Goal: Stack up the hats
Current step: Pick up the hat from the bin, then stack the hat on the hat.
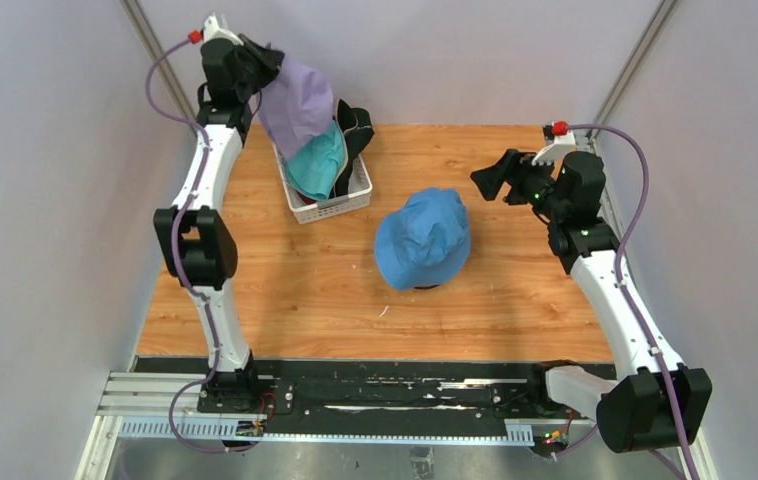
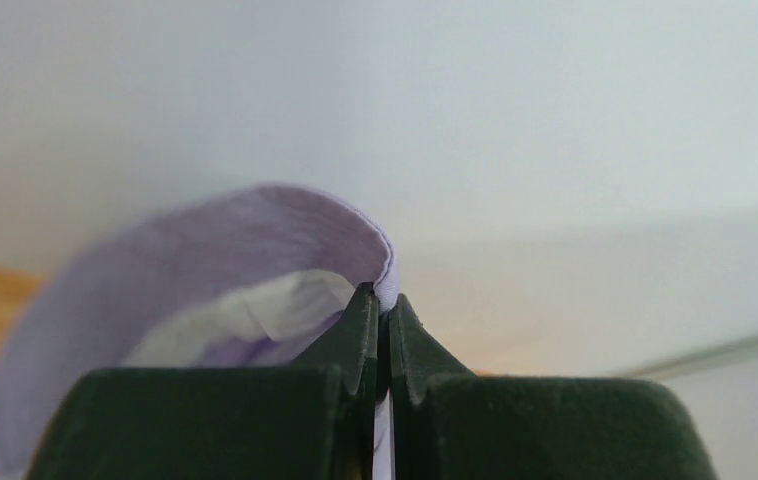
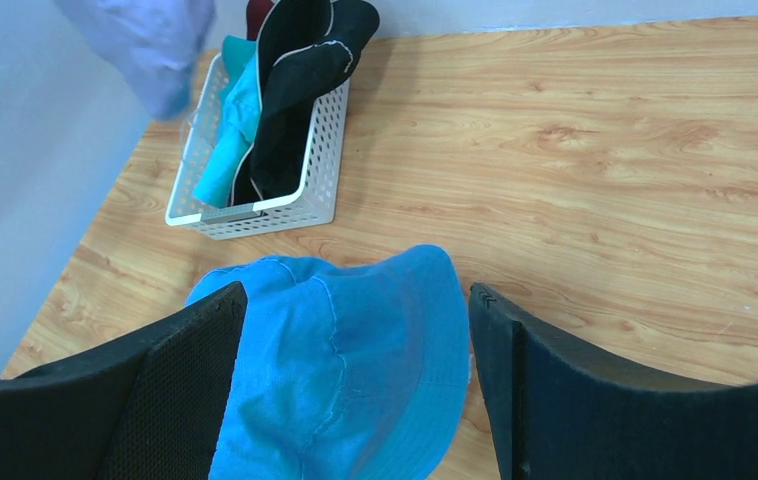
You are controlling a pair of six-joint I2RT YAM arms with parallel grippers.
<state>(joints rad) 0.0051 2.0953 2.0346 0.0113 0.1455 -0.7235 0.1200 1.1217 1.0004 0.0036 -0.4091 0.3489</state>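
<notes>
Wood table (image 1: 285, 290), grey walls on 3 sides. L gripper (image 2: 383, 305) is seen up high over the far-left corner, jaws pinched tight on the brim of the lavender hat (image 1: 297, 100). That hat is hung from the pinch, clear of the table, above the far end of the basket (image 1: 330, 208). Whether its lower end touches the hats below can't be told.

Basket is set near the far edge, left of centre, long axis running far to near. Teal hat (image 1: 317, 160) is stuffed in its left side, black hat (image 1: 358, 125) in its right side w/ brim sticking up over the far rim. A bit of dark red hat (image 3: 258, 12) is seen behind them at the basket's far end.

Blue hat (image 1: 423, 238) is placed about mid-table, slightly right of centre, crown up, well apart from the basket. A dark sliver is seen under its near edge; what it is can't be told.

R gripper (image 3: 357, 292) is held above the table by the right edge, jaws spread wide, nothing btw them, pointed toward the blue hat but not touching it.
</notes>
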